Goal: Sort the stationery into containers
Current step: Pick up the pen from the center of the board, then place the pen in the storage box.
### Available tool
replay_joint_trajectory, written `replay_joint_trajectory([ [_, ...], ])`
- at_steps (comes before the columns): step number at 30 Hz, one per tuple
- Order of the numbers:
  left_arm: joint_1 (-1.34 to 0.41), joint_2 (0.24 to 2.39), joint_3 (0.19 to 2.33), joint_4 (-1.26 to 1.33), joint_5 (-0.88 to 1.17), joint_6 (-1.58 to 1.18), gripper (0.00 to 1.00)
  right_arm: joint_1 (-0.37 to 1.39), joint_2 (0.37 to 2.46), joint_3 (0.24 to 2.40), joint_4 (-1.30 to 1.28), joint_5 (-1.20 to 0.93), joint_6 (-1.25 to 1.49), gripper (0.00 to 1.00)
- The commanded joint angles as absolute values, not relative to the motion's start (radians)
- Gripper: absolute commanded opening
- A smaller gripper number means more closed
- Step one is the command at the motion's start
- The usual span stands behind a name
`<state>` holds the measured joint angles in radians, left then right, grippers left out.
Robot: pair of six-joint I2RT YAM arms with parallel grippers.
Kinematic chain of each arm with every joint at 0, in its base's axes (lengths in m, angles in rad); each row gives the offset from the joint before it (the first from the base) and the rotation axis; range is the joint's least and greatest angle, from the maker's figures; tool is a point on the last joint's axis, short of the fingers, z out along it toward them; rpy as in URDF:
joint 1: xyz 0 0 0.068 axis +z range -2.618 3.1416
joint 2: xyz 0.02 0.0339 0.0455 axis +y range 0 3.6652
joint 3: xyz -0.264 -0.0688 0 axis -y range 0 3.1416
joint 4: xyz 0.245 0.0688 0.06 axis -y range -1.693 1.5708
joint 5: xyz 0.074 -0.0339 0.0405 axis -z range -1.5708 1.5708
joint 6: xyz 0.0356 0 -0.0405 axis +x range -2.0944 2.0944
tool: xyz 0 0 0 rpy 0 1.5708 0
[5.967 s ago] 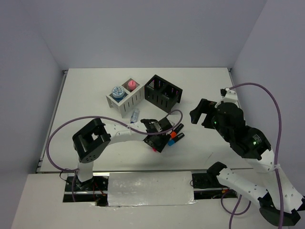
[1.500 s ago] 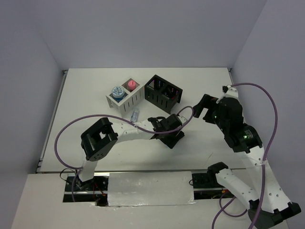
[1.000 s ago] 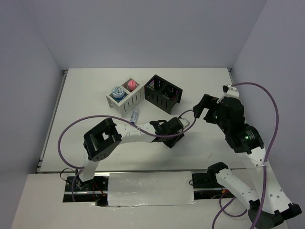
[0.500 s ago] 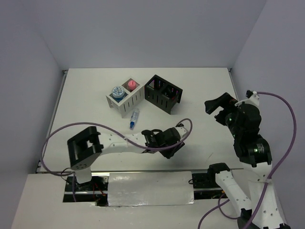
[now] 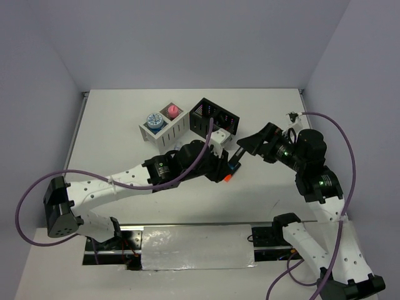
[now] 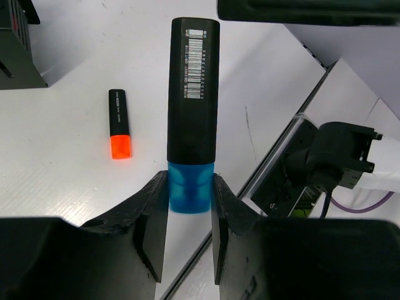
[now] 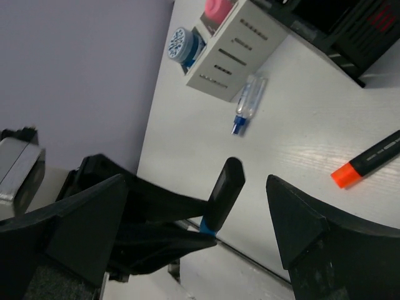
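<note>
1. Left wrist view: the left gripper (image 6: 189,201) clenches the blue highlighter (image 6: 193,94) at its translucent cap, with the smooth black barrel pointing outward. It is held above the table (image 5: 112,119), probably ready for handing to the right gripper.
2. The right gripper (image 5: 252,142) is spread wide and empty, close by.
3. The orange highlighter (image 6: 119,124) lies flat near the slatted black box (image 5: 214,117), toward the table's middle.
</note>
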<state>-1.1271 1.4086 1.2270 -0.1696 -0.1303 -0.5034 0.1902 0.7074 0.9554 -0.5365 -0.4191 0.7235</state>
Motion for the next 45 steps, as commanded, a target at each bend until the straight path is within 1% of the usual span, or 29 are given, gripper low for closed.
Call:
replay_joint_trajectory([
  [1,-1.112,1.384,1.259,-0.141,-0.104,-0.499,0.00,0.206,0.683,0.951,-0.479,-0.502,0.732,0.98],
  [3,-1.111,1.385,1.265,-0.135,-0.097,-0.497,0.00,0.224,0.686,0.931,-0.472,-0.528,0.742,0.96],
  [7,-1.109,1.385,1.275,-0.120,-0.091,-0.497,0.00,0.281,0.706,0.937,-0.569,-0.453,0.723,0.94],
  [11,-1.104,1.375,1.276,-0.112,-0.098,-0.491,0.00,0.290,0.697,0.916,-0.600,-0.385,0.732,0.93],
  [12,-1.103,1.373,1.276,-0.109,-0.094,-0.491,0.00,0.290,0.692,0.898,-0.591,-0.382,0.738,0.90],
  [17,-1.101,1.367,1.272,-0.101,-0.068,-0.494,0.00,0.290,0.684,0.850,-0.548,-0.367,0.776,0.86],
  [24,-1.100,1.344,1.226,-0.052,-0.012,-0.506,0.00,0.288,0.716,0.842,-0.427,-0.382,0.793,0.79],
  [27,-1.100,1.345,1.216,-0.040,-0.008,-0.505,0.00,0.288,0.744,0.847,-0.414,-0.371,0.778,0.71],
  [29,-1.100,1.345,1.213,-0.032,0.020,-0.499,0.00,0.287,0.755,0.841,-0.408,-0.371,0.769,0.59],
  [30,-1.100,1.345,1.215,-0.031,0.029,-0.494,0.00,0.287,0.758,0.838,-0.407,-0.373,0.762,0.55],
  [31,-1.100,1.345,1.216,-0.032,0.047,-0.488,0.00,0.288,0.761,0.833,-0.403,-0.374,0.756,0.43],
  [33,-1.100,1.344,1.218,-0.035,0.057,-0.482,0.00,0.288,0.764,0.827,-0.405,-0.373,0.744,0.33],
  [34,-1.100,1.342,1.218,-0.037,0.061,-0.479,0.00,0.287,0.767,0.828,-0.406,-0.371,0.732,0.23],
  [35,-1.100,1.339,1.213,-0.037,0.061,-0.477,0.00,0.290,0.767,0.827,-0.408,-0.368,0.727,0.17],
  [37,-1.100,1.330,1.209,-0.035,0.054,-0.477,0.00,0.290,0.775,0.830,-0.411,-0.364,0.718,0.09],
  [40,-1.101,1.318,1.200,-0.041,0.041,-0.474,0.00,0.290,0.784,0.830,-0.416,-0.344,0.696,0.08],
  [43,-1.100,1.313,1.206,-0.057,0.026,-0.466,0.00,0.290,0.796,0.831,-0.422,-0.331,0.678,0.00],
  [45,-1.098,1.313,1.212,-0.080,0.017,-0.456,0.00,0.288,0.802,0.838,-0.420,-0.322,0.663,0.00],
])
